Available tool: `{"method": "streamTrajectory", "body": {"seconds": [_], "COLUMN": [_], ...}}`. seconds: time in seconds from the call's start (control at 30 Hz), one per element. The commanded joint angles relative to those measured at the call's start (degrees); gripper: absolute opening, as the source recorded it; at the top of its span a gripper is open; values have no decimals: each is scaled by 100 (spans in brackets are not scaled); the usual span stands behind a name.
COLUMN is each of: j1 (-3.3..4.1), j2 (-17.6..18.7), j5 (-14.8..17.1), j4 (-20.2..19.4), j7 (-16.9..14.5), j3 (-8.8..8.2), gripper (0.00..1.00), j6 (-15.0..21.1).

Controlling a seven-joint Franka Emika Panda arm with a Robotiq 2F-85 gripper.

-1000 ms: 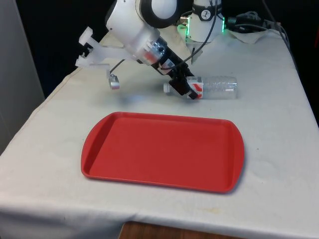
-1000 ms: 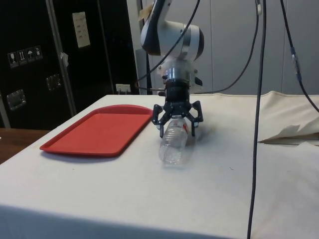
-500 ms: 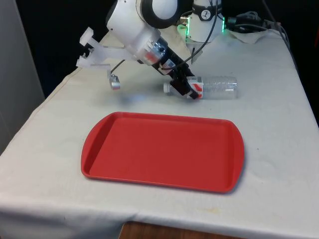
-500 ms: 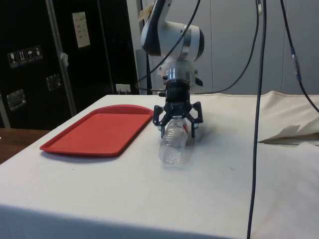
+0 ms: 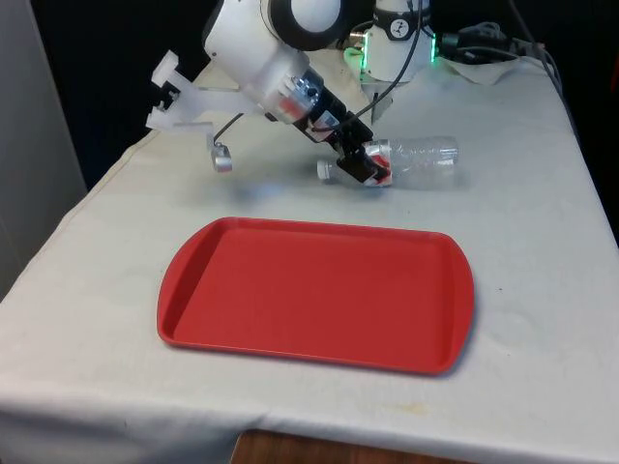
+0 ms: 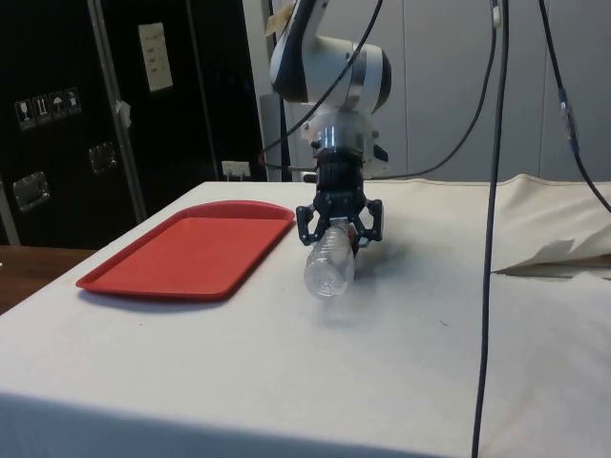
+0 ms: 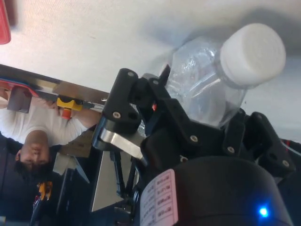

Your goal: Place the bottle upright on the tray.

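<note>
- Nearest you, the red tray (image 5: 314, 295) lies bare on the white cloth; nothing stands in it yet.
- Beyond its far edge, the gripper (image 5: 360, 164) is clamped on the clear plastic bottle (image 5: 411, 161) near its white cap (image 7: 253, 54); the bottle is sideways, apparently just clear of the cloth.
- You're at the lift, I'd judge; next, turn it upright and carry it over the tray.

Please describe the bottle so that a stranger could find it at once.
Beyond the far edge of the flat red plastic tray, the black two-finger gripper clasps the clear plastic bottle. It lies sideways, with a white cap and a red-and-white label.
</note>
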Motion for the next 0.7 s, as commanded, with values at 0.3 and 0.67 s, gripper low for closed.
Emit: {"method": "streamTrajectory", "body": {"seconds": [0.3, 0.67], "j1": [34, 74], "j2": [-57, -384], "j5": [-17, -206], "j4": [-17, -115], "j7": [52, 309], "j3": [-23, -52], "gripper": [0, 0], "j6": [0, 11]}}
